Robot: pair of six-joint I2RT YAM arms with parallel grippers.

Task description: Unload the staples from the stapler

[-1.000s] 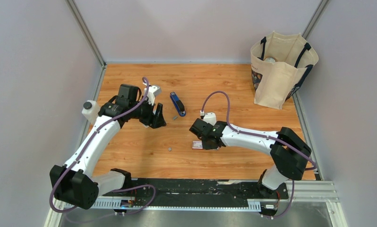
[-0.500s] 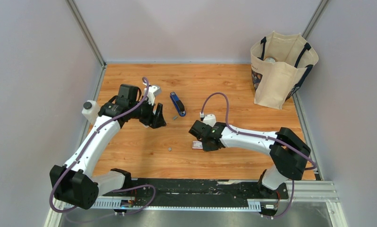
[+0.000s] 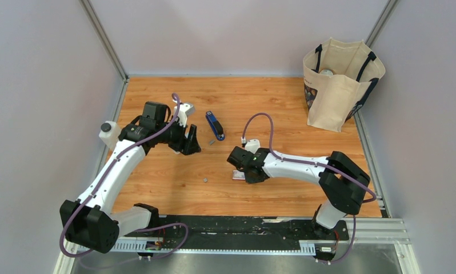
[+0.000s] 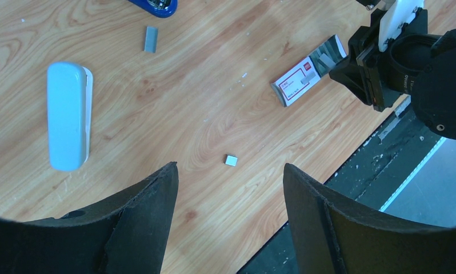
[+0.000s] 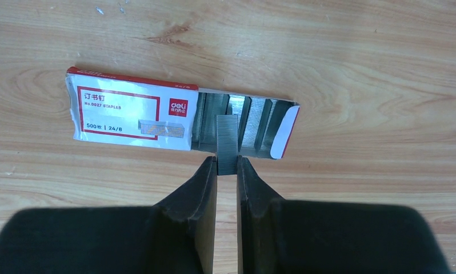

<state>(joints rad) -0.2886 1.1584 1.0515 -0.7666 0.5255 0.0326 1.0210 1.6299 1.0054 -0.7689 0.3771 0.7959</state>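
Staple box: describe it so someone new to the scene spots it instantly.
On the wooden table, follow the right arm to its hand, pinching a staple strip, near the middle; the staple box lies flat just beyond it. It is the only red-and-white printed carton, grey tray slid out, unlike the dark-blue stapler and pale blue block nearer the left arm.

"deli", "500", "24/8" on red-and-white box [image 5: 131,117]
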